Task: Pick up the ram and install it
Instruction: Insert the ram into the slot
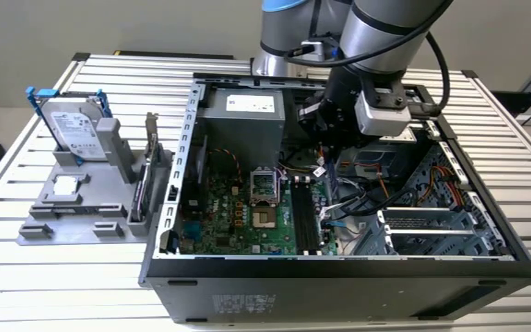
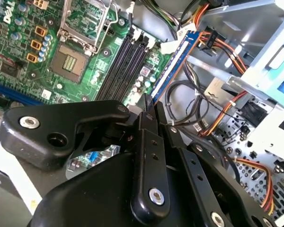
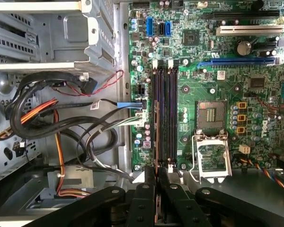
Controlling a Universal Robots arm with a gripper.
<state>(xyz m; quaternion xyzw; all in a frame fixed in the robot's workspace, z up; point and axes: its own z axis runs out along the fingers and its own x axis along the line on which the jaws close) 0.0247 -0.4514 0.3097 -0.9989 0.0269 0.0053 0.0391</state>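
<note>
Right now the gripper (image 2: 154,111) is down inside the open case (image 1: 339,280), over the motherboard (image 1: 247,214). Its black fingers (image 2: 149,142) are clamped narrowly on the ram (image 2: 173,64), gripping one end of the stick. The rest of the ram juts out ahead of the fingertips, edge-on to the first wrist view, with its bluish face and white label strip visible in the second wrist view.

The ram runs parallel to the black slots (image 3: 165,113). It lies just beside them, on the side of the loose cables (image 3: 61,127), not over the middle of the bank. In the first wrist view its thin edge lines up along the outermost slot on that side. I cannot tell whether it touches the slot or hangs just above it. The slots themselves look unfilled.

On the other side of the slots sits the CPU socket (image 3: 210,116), its metal frame swung open. Orange, black and white wires crowd the drive-bay side of the case.

In the exterior view the arm (image 1: 386,41) comes down from above, past the grey power supply (image 1: 243,114). The case lies on its side on a slatted metal table (image 1: 63,277). Well apart, towards the exterior view's left, a grey holder (image 1: 63,207) carries a hard drive (image 1: 72,128) with blue rails and an upright card (image 1: 146,180).
</note>
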